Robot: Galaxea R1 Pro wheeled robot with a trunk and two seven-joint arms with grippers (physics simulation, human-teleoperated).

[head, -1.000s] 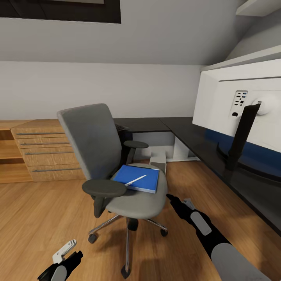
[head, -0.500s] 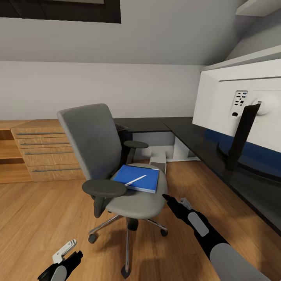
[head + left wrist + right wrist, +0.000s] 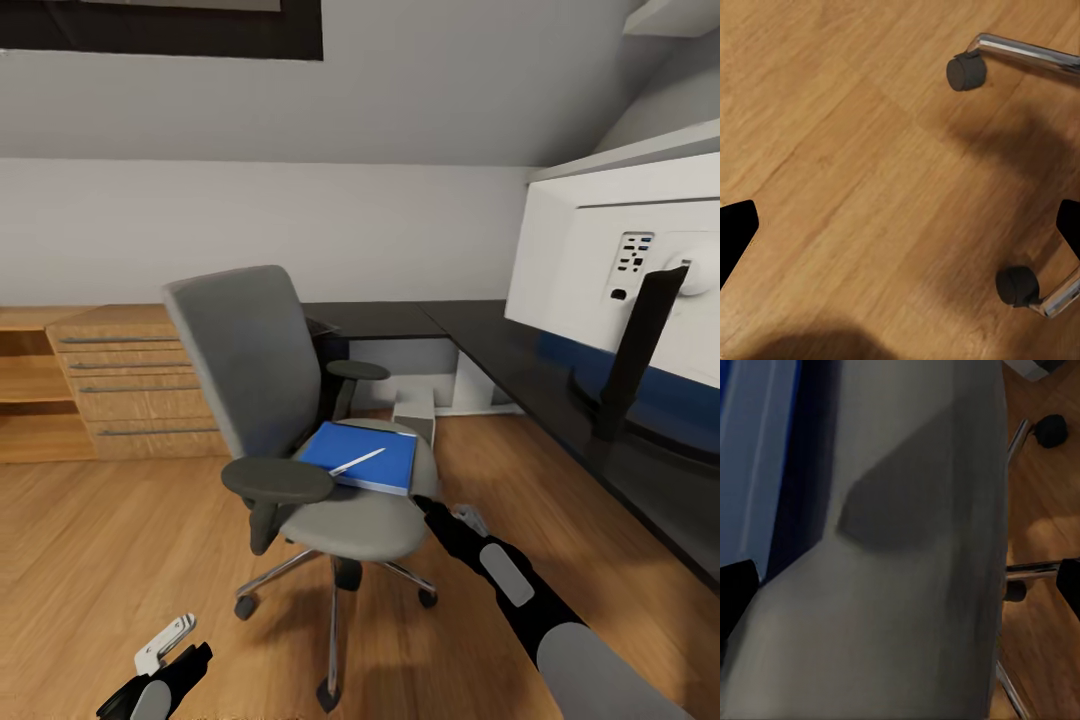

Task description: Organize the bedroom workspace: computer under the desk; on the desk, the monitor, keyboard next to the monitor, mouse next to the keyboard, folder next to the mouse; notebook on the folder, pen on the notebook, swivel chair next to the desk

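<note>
The swivel chair [image 3: 300, 430] stands out on the wood floor [image 3: 120, 540], its seat turned toward the desk [image 3: 520, 370], so the blue folder [image 3: 365, 455] lying toward the seat's back edge is open to a reach from the front. A pen [image 3: 357, 461] rests across the folder. The right gripper [image 3: 425, 503] sits at the seat's front edge, jaws spread wide, likely lining up for the folder. The left gripper [image 3: 170, 640] hangs low over the floor, also spread. The monitor [image 3: 620, 270] stands on the desk.
</note>
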